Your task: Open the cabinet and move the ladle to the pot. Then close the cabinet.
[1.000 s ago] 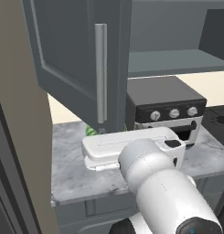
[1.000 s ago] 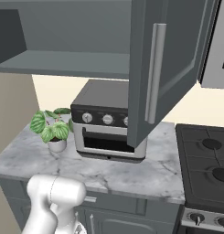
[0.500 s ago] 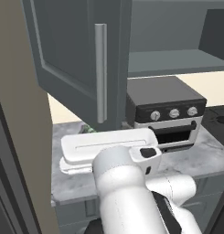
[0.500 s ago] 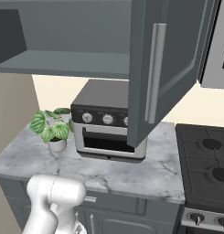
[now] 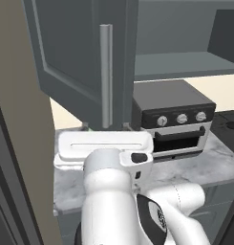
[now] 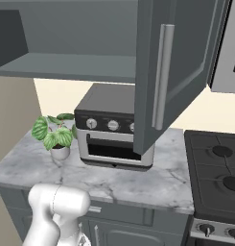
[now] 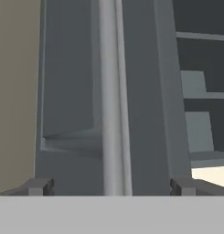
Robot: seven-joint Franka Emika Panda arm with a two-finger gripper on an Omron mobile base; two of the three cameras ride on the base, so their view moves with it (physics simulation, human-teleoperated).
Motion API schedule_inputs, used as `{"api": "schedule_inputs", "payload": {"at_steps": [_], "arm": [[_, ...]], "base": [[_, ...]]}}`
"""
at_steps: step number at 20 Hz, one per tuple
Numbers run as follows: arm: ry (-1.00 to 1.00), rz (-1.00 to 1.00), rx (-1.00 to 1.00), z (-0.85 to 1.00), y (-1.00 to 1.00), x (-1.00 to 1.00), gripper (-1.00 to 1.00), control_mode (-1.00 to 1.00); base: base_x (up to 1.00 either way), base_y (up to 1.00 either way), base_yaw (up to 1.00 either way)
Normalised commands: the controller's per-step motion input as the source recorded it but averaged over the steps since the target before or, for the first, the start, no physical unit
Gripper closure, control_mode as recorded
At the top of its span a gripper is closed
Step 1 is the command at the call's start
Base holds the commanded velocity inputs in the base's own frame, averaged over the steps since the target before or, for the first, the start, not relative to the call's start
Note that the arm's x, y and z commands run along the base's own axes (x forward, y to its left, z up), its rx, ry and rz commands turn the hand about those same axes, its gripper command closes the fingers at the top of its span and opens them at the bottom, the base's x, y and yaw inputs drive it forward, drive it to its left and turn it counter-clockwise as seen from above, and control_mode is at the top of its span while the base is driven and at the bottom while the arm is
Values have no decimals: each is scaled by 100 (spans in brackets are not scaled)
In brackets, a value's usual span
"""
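cabinet (image 6: 90,53): wall unit above the worktop (image 6: 138,178). both doors stand swung out, so the opening step looks done; the shelf inside is bare as far as both base views reach.
left door (image 5: 75,57): open toward the base, its bar handle (image 5: 106,76) upright and facing the arm. judged: it hangs there because it has been pulled wide to give access.
right door (image 6: 181,67): also open, hanging in front of the toaster oven (image 6: 111,129), its own bar upright on the outer face.
fingers (image 7: 111,186): spread as wide as they go, holding nothing. in the hand view one tip sits at each side of the door handle (image 7: 112,100), which runs straight up between them with clear gaps; no contact visible.
why so: hand is lined up square on the bar, tips straddling it. cannot tell whether it is about to grip or backing off.
ladle: not located; the shelves glimpsed past the door edge in the hand view are too dark to tell.
pot: not located; stove (image 6: 217,168) burners to the right are bare.
other: plant (image 6: 54,137) left of the oven, well clear of the doors.
risk: the open doors overhang the worktop, so an arm swing could clip them.
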Motion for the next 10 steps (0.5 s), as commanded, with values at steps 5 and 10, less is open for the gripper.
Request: {"api": "schedule_inputs", "payload": {"at_steps": [5, 10], "arm": [[-2, -11, 0, 0, 7, 67, -100, -100], [0, -13, 0, 0, 0, 96, -100, -100]], "base": [[0, 0, 0], [0, 0, 0]]}}
